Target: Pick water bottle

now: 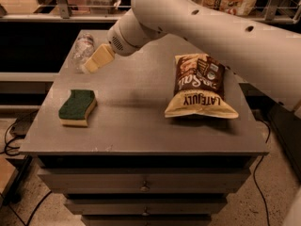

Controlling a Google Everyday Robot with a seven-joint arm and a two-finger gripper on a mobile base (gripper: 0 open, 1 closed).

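Note:
The water bottle (82, 50) is small, clear and crinkled, with a pale band near its neck. It lies on its side at the far left of the grey table (136, 112). My gripper (95, 60) has cream-coloured fingers and hangs from a white arm that reaches in from the upper right. Its tip is right beside the bottle's near right side and overlaps its edge in this view.
A green sponge with a yellow base (78, 107) lies at the left front. A brown and cream chip bag (201, 86) lies at the right. The table has drawers below its front edge (143, 185). Shelving with goods stands behind the table.

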